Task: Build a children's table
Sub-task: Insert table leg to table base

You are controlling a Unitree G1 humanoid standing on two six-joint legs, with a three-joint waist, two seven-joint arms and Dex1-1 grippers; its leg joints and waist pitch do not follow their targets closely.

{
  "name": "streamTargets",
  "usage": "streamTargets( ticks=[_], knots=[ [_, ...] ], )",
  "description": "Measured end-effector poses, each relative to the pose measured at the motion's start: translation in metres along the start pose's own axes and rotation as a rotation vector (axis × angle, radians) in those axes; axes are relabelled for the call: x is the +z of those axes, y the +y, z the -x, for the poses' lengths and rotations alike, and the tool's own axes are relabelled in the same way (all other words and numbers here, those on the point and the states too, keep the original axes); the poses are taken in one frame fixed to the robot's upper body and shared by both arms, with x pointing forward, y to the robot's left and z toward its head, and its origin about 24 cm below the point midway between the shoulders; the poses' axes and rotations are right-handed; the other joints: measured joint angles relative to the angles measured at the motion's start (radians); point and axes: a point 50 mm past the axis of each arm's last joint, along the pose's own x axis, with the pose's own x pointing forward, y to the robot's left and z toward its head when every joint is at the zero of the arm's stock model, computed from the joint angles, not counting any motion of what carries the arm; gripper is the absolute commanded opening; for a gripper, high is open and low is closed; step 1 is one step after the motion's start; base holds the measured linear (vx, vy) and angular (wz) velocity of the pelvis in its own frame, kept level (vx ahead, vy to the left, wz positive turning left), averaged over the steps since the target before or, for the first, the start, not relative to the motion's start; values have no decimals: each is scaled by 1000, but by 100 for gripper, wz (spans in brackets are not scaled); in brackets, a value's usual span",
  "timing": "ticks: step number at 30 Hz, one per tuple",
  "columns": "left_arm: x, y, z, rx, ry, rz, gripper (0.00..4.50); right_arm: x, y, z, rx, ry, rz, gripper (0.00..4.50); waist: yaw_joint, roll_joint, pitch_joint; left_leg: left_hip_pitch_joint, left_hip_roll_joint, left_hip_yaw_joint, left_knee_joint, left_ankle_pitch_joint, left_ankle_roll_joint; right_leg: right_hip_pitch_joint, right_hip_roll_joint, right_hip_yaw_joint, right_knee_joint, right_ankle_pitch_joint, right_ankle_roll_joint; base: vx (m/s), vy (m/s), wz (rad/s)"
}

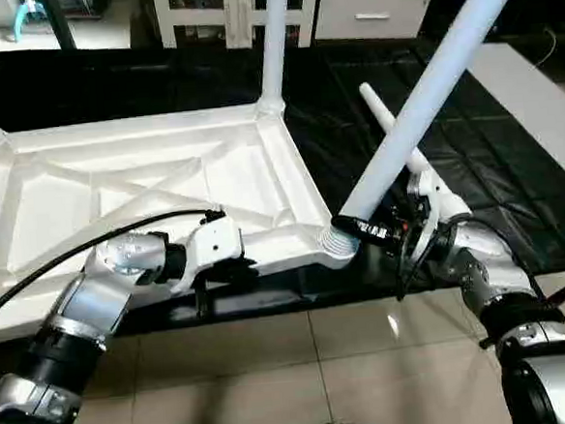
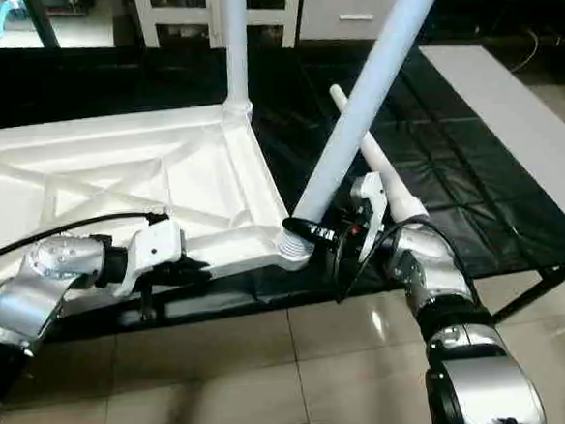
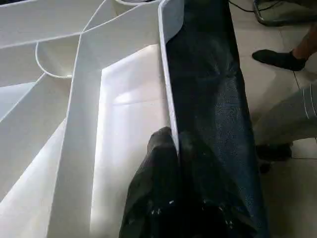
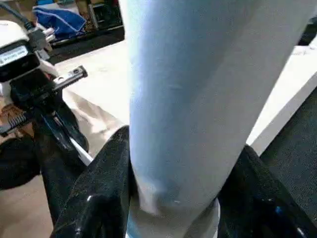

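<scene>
At lower left, the left gripper (image 1: pixel 209 275) pinches the thin near rim of the overturned table top (image 1: pixel 145 183) — smooth white plastic, diagonal ribs. Lower centre-right, the right gripper (image 1: pixel 381 232) clamps a tapered tube leg (image 1: pixel 430 95) slanting up from the ribbed round corner socket (image 1: pixel 335 245). Behind, a loose leg (image 1: pixel 385 122) lies on black sheeting (image 1: pixel 494 187); farther, an upright leg (image 1: pixel 274 43) stands at the top's far corner.

Silver, ribbed forearms end in white wrist housings with black collars; a black cable (image 1: pixel 91 247) loops along the left arm. Each hand — left hand (image 1: pixel 230 271), right hand (image 1: pixel 381 232) — carries two glossy black fingers (image 4: pixel 94 198); thin black wires trail at the right wrist.
</scene>
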Motion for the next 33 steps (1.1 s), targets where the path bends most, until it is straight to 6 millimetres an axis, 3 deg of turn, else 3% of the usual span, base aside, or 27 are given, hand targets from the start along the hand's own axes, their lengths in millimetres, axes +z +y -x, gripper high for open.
streamTargets(
  ticks=[22,28,33],
  knots=[
    [-2,1,1,-5,8,8,0,5,4,-3,34,46,163,189,-3,2,0,2,0,0,-1,-1,-1,0,0,0,0,0,1,0,0,0],
    [0,6,-4,61,33,49,0,4,3,-13,-68,60,218,189,-6,1,0,3,0,-3,-1,-1,-1,-2,0,0,-1,-2,3,0,0,0],
    [11,8,-22,147,37,161,0,2,-2,-24,-269,34,203,189,-13,3,1,3,-2,-8,-1,-1,-1,-3,0,-2,-8,-6,8,0,0,0]
  ],
)
